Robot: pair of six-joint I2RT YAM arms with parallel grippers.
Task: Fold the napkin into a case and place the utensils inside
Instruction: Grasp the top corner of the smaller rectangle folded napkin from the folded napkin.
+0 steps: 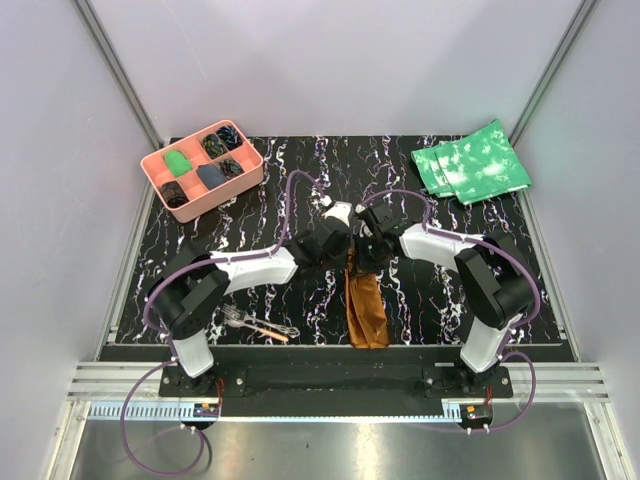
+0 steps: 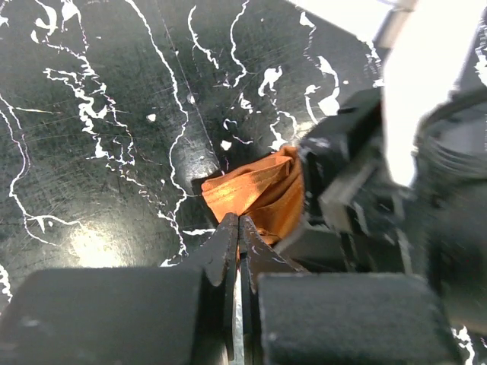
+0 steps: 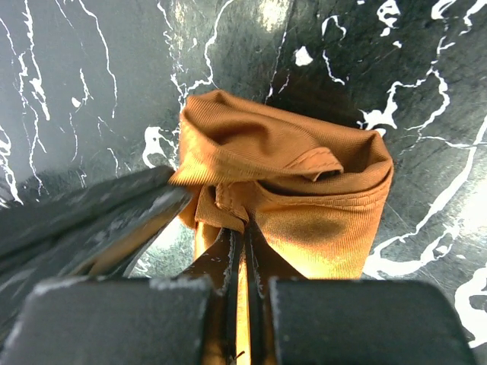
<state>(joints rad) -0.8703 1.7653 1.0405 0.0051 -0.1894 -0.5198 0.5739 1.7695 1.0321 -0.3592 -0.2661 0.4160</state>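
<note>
While the top view shows the rust-brown napkin (image 1: 366, 305) as a narrow strip on the table (image 1: 300, 175), with the fork (image 1: 234, 317) and orange-ended utensil (image 1: 271, 331) lying apart at its left, the left wrist view shows the left gripper (image 2: 238, 225) pinched shut on its edge and the right wrist view shows the right gripper (image 3: 245, 237) clamping its bunched end, so folding seems unfinished and loading not begun.

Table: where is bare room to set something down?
Free: the far strip between tray and green cloths; the patch between napkin and right arm. Crowded: the centre, where left gripper and right gripper pinch the napkin; near left, utensils beside the left arm.
</note>
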